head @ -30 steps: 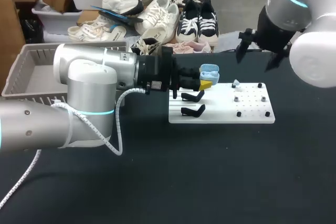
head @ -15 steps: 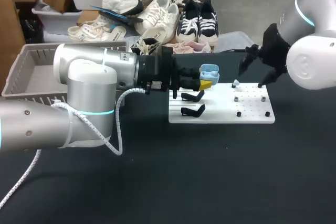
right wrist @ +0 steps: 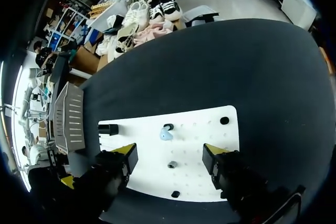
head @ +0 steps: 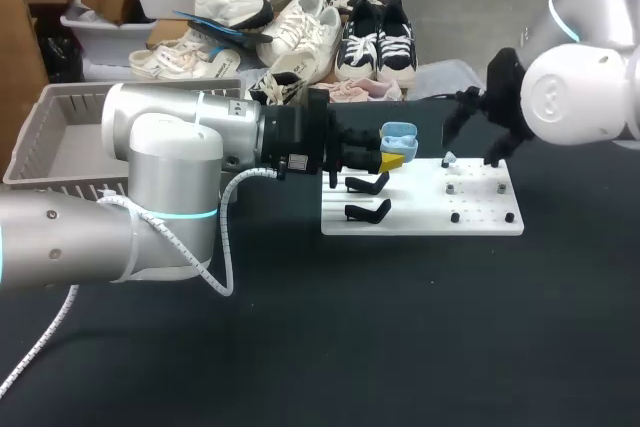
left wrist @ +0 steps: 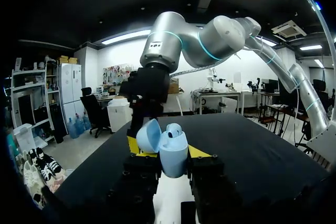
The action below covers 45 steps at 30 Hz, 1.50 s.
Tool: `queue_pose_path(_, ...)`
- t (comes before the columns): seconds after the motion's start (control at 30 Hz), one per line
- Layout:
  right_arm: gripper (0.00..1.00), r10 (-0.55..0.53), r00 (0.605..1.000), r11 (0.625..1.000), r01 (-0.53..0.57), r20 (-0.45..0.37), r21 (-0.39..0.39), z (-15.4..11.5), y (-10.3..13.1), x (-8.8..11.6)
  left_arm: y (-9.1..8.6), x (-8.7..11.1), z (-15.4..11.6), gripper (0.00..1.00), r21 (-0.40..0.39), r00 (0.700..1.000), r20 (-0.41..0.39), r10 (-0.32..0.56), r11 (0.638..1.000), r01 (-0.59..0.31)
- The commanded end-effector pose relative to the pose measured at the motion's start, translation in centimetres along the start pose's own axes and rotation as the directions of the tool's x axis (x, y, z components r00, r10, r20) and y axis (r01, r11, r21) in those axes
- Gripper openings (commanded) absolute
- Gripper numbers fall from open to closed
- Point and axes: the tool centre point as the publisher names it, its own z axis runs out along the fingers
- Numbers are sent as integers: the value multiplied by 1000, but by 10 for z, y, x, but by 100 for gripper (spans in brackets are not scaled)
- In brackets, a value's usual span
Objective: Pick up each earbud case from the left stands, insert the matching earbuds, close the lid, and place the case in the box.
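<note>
I had the left gripper [left wrist: 167, 154] pinching the pale blue case [left wrist: 174, 150] from both sides, low on its body, so that the lid [left wrist: 149, 136] stood open and free and the wells faced up. In the left wrist view something pale seemed to sit in one well already, though I could not be sure of it. The case was held in the air just above the black stands [head: 368, 185] at the left end of the white board [head: 420, 219], not resting on any of them; I judged that kept it steady and near for loading. My right gripper [right wrist: 169, 153] hung over the peg end of the board with its fingers spread wide, touching nothing, and a small blue earbud [right wrist: 166, 134] lay on the board just ahead of the gap between them. That spread looked meant for coming down around the earbud. The grey basket [head: 60, 112] waited well apart on the far left, so closing and packing were not yet due.
</note>
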Motion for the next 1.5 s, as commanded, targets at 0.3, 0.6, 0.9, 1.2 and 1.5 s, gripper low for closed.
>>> queue_pose_path(0.3,72,13,1000,1000,-12,-23,26,10,10,0,-1,0,0,0,-4,1000,0,1,1000,-1)
queue_pose_path(0.6,68,30,999,999,-30,-33,12,16,7,4,-1,0,0,0,-4,1000,0,1,1000,-1)
queue_pose_path(0.9,58,51,998,999,-51,-38,7,19,7,6,-1,0,0,0,-4,1000,0,1,1000,-1)
queue_pose_path(1.2,50,84,996,996,-84,-44,5,22,3,5,-1,0,0,0,-4,1000,0,1,1000,-1)
queue_pose_path(1.5,46,96,994,995,-95,-49,7,26,2,2,-1,0,0,0,-4,1000,0,1,1000,-1)
